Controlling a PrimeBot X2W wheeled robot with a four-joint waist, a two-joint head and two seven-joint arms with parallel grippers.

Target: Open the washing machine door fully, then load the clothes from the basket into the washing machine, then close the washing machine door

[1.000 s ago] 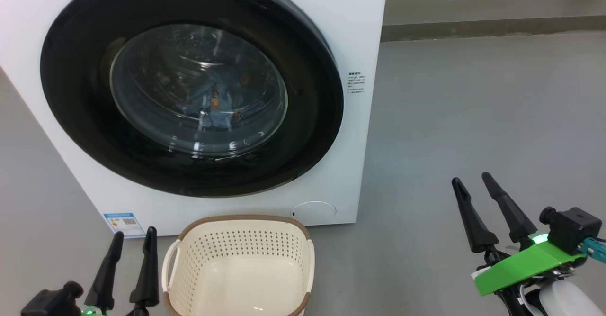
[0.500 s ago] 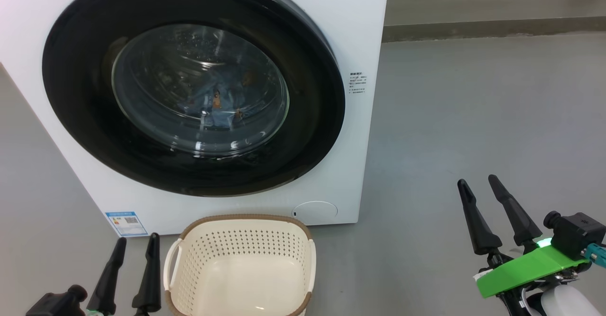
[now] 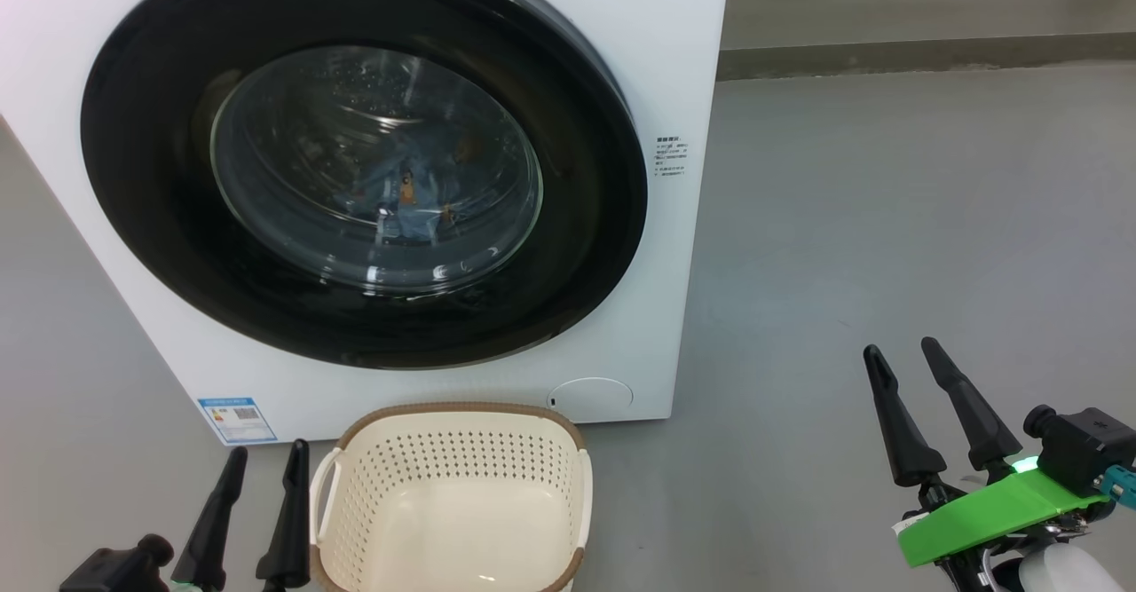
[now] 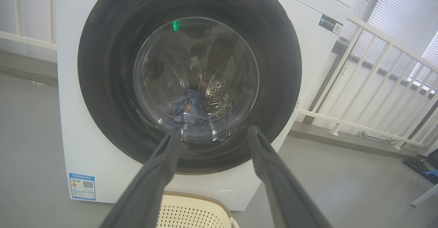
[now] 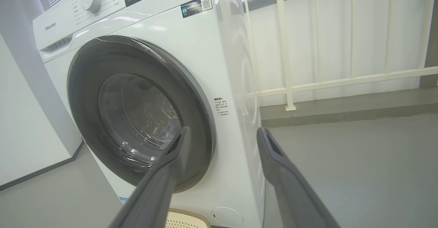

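— How does the door look to us?
— The washing machine door (image 3: 142, 130) sits closed on the washing machine (image 3: 674, 42). Through its glass we see the clothes (image 3: 404, 188) lying low in the drum.
— And the basket?
— The basket (image 3: 457, 408) stands on the floor just in front of the machine, near us.
— Our pincers?
— Our left gripper (image 3: 269, 448) is just left of the basket, fingers apart, holding nothing. Our right gripper (image 3: 901, 346) hangs well off to the right over the floor, fingers also apart.
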